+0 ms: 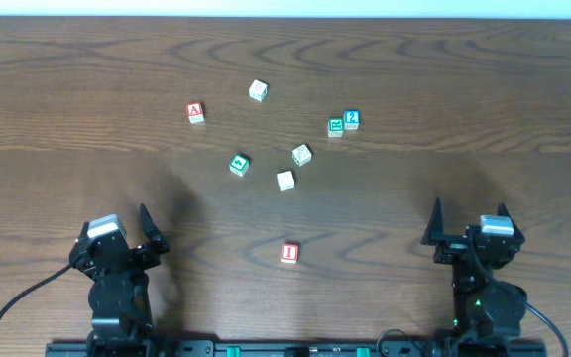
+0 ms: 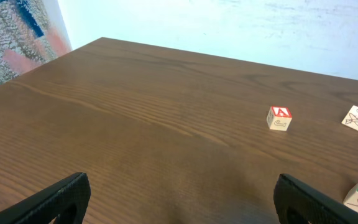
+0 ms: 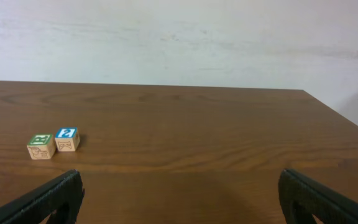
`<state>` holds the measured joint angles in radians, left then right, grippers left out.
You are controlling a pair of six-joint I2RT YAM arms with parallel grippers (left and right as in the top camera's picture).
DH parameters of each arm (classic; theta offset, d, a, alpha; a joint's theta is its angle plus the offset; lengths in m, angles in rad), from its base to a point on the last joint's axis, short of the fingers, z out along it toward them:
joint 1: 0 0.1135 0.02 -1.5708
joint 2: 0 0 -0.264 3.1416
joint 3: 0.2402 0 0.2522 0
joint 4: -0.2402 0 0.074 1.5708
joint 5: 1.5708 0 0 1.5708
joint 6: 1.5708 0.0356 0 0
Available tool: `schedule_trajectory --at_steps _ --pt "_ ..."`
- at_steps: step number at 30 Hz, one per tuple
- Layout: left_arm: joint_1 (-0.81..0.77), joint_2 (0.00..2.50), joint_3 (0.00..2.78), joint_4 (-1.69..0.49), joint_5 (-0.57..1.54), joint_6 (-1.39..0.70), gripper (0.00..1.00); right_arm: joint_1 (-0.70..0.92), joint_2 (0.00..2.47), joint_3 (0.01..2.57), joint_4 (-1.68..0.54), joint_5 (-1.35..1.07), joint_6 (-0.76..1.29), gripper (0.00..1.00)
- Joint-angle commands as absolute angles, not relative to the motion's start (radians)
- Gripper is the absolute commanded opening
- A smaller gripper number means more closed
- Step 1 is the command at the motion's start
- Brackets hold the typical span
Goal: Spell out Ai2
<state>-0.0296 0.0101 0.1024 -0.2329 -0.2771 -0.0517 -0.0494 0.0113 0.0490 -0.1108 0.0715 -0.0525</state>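
Your left gripper (image 1: 117,233) is at near-left above the brown wood-grain table (image 1: 67,79), jaws spread wide, holding nothing. The small wooden cube with red "A" (image 1: 195,113) is at the far-left of the cluster, letter face up. The wooden cube with red "I" (image 1: 288,252) sits alone, nearest you, between the arms, letter up. The wooden cube with blue "2" (image 1: 352,120) is at the cluster's right end, just beside a green-faced cube (image 1: 336,126). They're cubes, so no long axis. Your right gripper (image 1: 469,223) is also fully spread and empty.
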Motion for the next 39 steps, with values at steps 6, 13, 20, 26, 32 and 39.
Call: schedule_trajectory --at_steps 6,13,20,26,32,39 --pt "-0.025 0.004 0.075 -0.234 -0.289 -0.048 0.95 -0.058 0.006 0.029 -0.116 0.071 -0.061 0.99" --pt "-0.025 0.004 0.075 -0.234 -0.289 -0.048 0.95 -0.058 0.006 0.029 -0.116 0.071 -0.061 0.99" --pt "-0.025 0.004 0.075 -0.234 -0.289 -0.048 0.95 -0.058 0.006 0.029 -0.116 0.071 -0.061 0.99" --pt "-0.025 0.004 0.075 -0.234 -0.289 -0.048 0.95 -0.058 0.006 0.029 -0.115 0.081 -0.061 0.99" --pt "-0.025 0.004 0.075 -0.222 -0.297 -0.047 0.95 -0.059 0.006 0.029 -0.109 0.099 -0.063 0.99" --pt "-0.027 0.004 0.083 0.059 -0.088 -0.052 0.95 -0.058 0.006 0.058 -0.029 -0.035 0.067 0.99"
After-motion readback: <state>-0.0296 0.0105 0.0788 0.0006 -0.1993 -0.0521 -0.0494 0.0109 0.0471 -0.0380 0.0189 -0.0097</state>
